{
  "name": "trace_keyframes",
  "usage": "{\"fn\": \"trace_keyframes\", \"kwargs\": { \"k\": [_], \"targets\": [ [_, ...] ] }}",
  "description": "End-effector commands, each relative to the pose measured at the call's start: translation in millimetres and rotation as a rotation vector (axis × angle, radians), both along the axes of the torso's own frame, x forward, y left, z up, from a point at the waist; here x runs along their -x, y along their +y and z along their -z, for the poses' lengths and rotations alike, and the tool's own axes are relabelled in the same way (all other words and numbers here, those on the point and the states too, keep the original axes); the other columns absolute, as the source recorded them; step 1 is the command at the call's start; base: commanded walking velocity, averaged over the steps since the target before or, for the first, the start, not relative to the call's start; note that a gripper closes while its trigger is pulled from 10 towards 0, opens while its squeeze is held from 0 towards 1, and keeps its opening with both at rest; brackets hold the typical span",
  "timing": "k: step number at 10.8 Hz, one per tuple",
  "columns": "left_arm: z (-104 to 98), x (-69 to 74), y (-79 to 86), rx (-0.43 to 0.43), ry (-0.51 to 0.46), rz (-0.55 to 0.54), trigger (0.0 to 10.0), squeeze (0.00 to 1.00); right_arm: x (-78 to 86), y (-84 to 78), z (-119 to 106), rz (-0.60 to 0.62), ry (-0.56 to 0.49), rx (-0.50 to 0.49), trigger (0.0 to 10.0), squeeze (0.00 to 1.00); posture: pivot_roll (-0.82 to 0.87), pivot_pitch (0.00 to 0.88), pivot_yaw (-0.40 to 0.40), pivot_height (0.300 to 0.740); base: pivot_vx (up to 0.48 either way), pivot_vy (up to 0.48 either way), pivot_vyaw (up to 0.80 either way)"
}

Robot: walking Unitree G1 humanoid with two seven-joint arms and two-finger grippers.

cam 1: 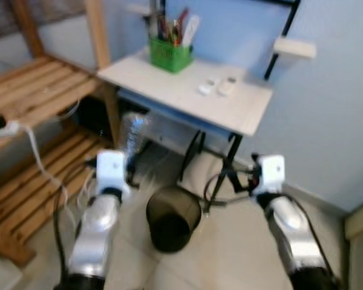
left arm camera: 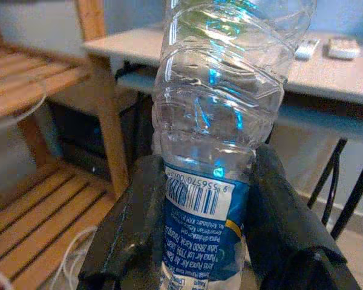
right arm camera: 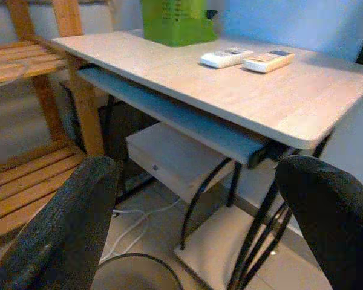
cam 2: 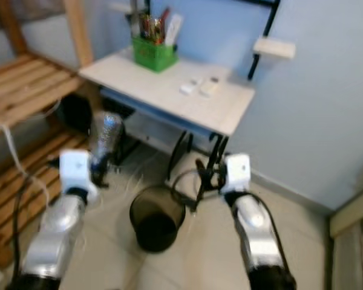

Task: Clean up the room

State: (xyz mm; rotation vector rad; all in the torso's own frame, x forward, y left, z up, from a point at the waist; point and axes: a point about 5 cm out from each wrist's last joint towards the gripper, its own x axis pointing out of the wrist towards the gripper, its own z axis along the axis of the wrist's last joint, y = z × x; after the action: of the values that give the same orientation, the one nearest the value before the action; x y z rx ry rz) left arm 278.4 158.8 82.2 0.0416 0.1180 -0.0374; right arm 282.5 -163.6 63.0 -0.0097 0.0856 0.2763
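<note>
My left gripper (cam 1: 128, 162) is shut on a clear plastic water bottle (cam 1: 133, 134) with a blue label (left arm camera: 201, 228), held upside down above the floor to the left of the bin. The black mesh waste bin (cam 1: 172, 218) stands on the tiled floor between my two arms, in front of the desk. In the left wrist view both black fingers (left arm camera: 139, 223) press the bottle's labelled lower part. My right gripper (cam 1: 242, 179) is held open to the right of the bin, close to the desk's black legs, with nothing between its fingers (right arm camera: 66, 229).
A small white desk (cam 1: 181, 90) stands ahead with a green pen holder (cam 1: 169, 53) and two white remotes (cam 1: 218, 87). Wooden slatted shelving (cam 1: 30, 90) with a power strip and white cables runs along the left. A blue wall lies behind.
</note>
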Motion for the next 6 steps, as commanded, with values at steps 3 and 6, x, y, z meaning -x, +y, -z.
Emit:
{"fn": "trace_keyframes", "kwargs": {
  "k": [3, 6],
  "targets": [
    [-11, -7.7, -14.9, 0.019, -0.043, 0.054, 10.0, 0.00, 0.9, -11.0, 4, 0.041, 0.031, 0.025, 10.0, 0.09, 0.00, 0.022, -0.020, 0.740, 0.429, 0.000, 0.00],
    [-4, -15.8, -20.1, -0.008, -0.008, 0.081, 10.0, 0.00, 3.8, -9.1, 7, 0.029, 0.047, 0.028, 10.0, 0.09, 0.00, 0.027, -0.021, 0.740, 0.289, 0.000, 0.00]
  ]
}}
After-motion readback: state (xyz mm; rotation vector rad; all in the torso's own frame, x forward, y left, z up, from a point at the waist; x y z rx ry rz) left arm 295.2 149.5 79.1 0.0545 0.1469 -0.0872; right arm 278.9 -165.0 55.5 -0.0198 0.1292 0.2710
